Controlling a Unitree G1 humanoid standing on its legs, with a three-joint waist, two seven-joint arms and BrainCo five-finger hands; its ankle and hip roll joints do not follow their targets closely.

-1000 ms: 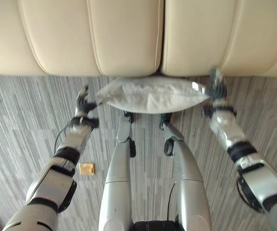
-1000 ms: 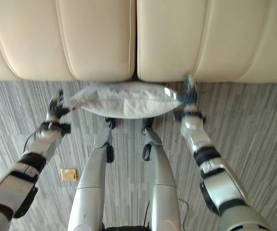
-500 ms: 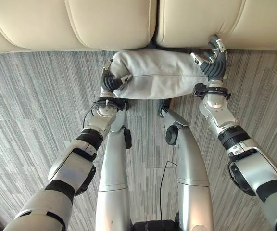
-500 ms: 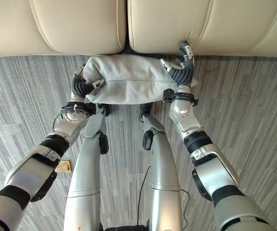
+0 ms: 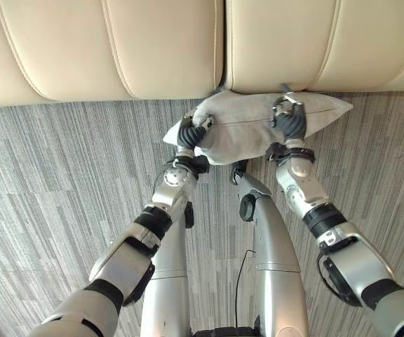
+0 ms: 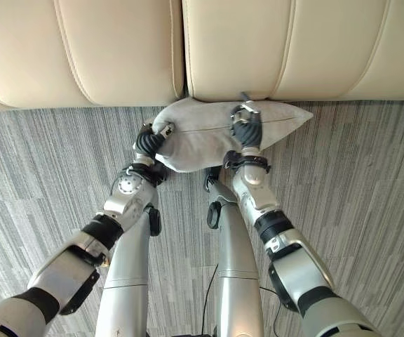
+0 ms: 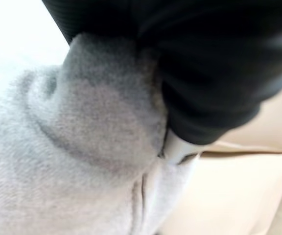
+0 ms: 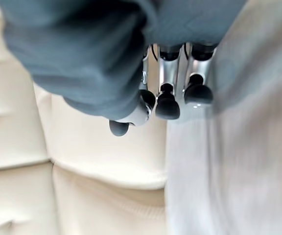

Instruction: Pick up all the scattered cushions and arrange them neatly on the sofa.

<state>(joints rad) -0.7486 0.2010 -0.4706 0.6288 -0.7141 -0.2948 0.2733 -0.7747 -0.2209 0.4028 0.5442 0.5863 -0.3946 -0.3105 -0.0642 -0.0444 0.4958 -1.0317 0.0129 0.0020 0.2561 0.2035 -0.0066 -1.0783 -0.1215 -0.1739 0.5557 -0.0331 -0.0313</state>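
The cream sofa (image 5: 118,49) stands over the grey striped floor (image 5: 48,182). The grey cushion (image 5: 247,126) hangs just before its front edge, between both hands: the left hand (image 5: 190,131) is clamped on the cushion and the right hand is curled against it

The sofa (image 5: 118,49) blocks ahead; carpet (image 5: 62,182) lies open beside.

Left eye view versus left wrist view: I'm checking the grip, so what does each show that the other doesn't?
Only the left eye view shows both arms, the right hand curled on the grey cushion, and the striped carpet. Only the left wrist view shows, up close, fabric bunched against the left hand. Both show the cushion gripped beside the cream sofa.
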